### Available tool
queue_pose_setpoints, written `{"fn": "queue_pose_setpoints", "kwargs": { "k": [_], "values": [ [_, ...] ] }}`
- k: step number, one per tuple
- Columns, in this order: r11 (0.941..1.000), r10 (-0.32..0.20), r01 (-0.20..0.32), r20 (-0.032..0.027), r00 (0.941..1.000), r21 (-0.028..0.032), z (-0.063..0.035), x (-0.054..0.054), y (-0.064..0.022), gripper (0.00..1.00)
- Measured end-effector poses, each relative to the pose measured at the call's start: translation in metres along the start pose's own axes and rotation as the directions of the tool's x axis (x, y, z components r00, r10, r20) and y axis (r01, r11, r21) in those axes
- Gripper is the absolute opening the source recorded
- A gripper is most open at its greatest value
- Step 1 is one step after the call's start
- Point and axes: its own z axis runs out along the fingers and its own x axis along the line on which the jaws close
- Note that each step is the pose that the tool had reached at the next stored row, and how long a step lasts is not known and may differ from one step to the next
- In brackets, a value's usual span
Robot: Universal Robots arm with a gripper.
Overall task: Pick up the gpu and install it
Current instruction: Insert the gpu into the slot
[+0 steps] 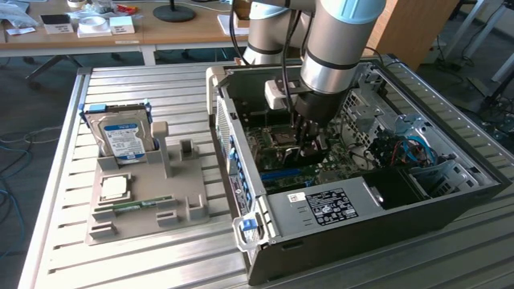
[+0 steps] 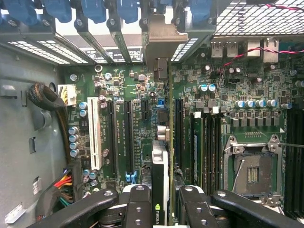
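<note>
Exterior view: open computer case (image 1: 449,198) lying near the table's (image 1: 48,253) right edge, arm (image 1: 341,42) reaching down inside; grey tray (image 1: 189,217) toward the left edge carrying a blue-and-white-labelled hard drive (image 1: 120,138), writing unreadable. Wrist view: gripper (image 2: 160,199) clamping the gpu (image 2: 160,166) edge-on above the motherboard (image 2: 142,118), green logo showing on the card.

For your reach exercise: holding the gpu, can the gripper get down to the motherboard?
Probably yes: the gripper holds the gpu edge-on inside the open computer case, just above the motherboard, with nothing between.
</note>
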Motion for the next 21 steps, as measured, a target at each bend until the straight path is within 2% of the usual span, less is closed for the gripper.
{"fn": "queue_pose_setpoints", "kwargs": {
  "k": [21],
  "values": [
    [1.0, 0.0, 0.0, -0.0006, 1.0, 0.0001, 0.0067, 0.0003, 0.0035, 0.27]
  ]
}}
